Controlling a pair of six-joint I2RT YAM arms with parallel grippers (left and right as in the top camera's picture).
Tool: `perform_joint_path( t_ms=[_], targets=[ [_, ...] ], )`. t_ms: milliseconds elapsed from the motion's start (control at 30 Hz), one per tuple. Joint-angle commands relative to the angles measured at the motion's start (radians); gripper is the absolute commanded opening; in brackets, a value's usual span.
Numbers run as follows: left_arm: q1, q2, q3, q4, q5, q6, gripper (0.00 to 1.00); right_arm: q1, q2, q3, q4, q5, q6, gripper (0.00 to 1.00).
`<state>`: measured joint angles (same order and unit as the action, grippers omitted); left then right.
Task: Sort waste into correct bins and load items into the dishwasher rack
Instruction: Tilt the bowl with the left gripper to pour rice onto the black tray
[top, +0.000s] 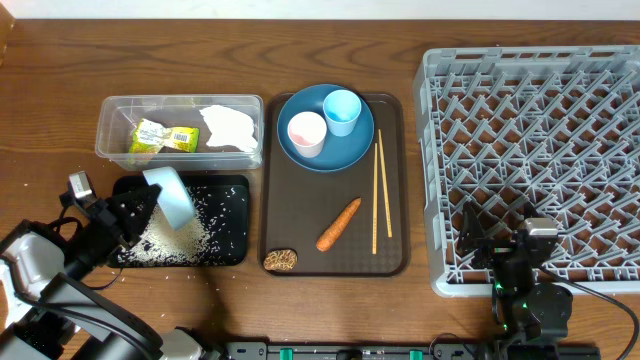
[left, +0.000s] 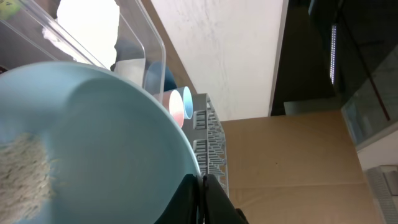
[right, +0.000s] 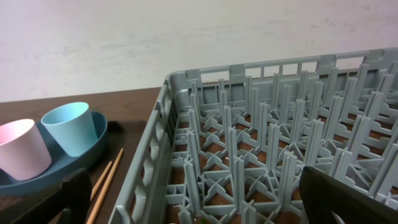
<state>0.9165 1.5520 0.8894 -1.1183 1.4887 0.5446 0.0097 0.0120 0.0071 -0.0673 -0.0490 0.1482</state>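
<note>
Over the left edge of the black tray (top: 238, 248), the left gripper (top: 147, 204) pinches the tilted bowl (top: 171, 196) by its rim; the right gripper (top: 503, 230) gapes wide over the dishwasher rack (top: 530, 120), at its front edge.

My overhead camera looks straight down on the whole brown wooden table (top: 60, 60) from well above. My left wrist view sits right against the pale blue-white round bowl (left: 93, 155), tilted up toward the white far wall (left: 236, 50). My right wrist view is low, facing across the light-grey plastic pegged rack (right: 261, 143). All three catch the small pink cup (right: 22, 149).
</note>
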Motion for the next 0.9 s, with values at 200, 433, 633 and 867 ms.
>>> perform_joint_path(
  t_ms=[200,433,633,867],
  targets=[
    [0.007,-0.016,-0.004,-0.063,0.026,-0.015,0.06,-0.003,-0.005,-0.002,-0.003,0.0,-0.007,0.99],
    [0.005,-0.015,-0.004,-0.053,0.033,-0.041,0.06,-0.003,-0.005,-0.002,-0.004,0.0,-0.007,0.99],
    [0.005,-0.015,-0.004,0.021,-0.05,-0.051,0.06,-0.003,-0.005,-0.002,-0.004,0.0,-0.007,0.99],
    [0.004,-0.015,-0.004,0.045,-0.063,-0.041,0.06,-0.003,-0.005,-0.002,-0.003,0.0,-0.007,0.99]
  ],
)
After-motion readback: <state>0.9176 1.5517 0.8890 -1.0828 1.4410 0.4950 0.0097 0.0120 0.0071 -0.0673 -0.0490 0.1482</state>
